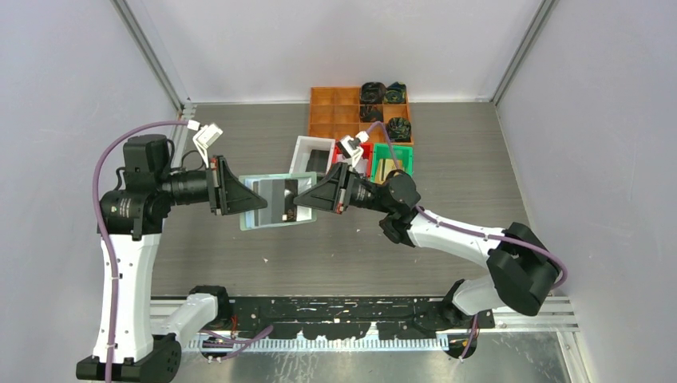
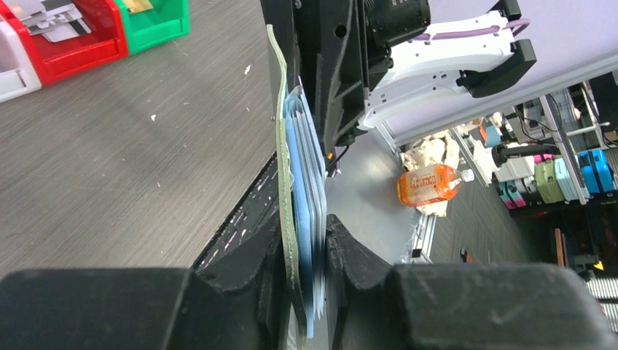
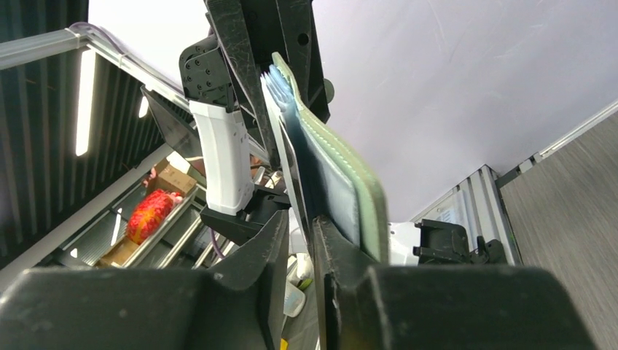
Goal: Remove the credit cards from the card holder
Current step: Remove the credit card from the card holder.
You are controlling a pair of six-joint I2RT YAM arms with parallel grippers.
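Closest to the left wrist camera was your left claw [image 2: 304, 251]. Its two black fingers [image 2: 251, 266] were closed firmly on one edge of the card holder [image 2: 280, 131], with the green cover on one side and the clear blue pockets [image 2: 303, 168] on the other. I think you held it by this edge so that the opposite end was free for the other arm. On the table [image 2: 131, 160] behind, a red bin [image 2: 80, 47] had some grey cards [image 2: 47, 18] inside, and a green bin [image 2: 157, 22] stood just beside it. Probably the removed cards belonged there.

From the right wrist camera, your right claw [image 3: 300, 251] was at the free end of the same holder. Its fingers were only a little apart and light showed between them. A thin layer of the holder ran down into this gap. Whether it was a card or a pocket I could not tell, and I saw no firm pinch on it. The green cover passed outside the fingers, which is sensible if you wanted one card only.

From above, the holder hung in the air between both arms, open and flat, with a dark card [image 1: 281, 199] inside it at the tip of the right claw. To my judgement, the pull had not yet begun.
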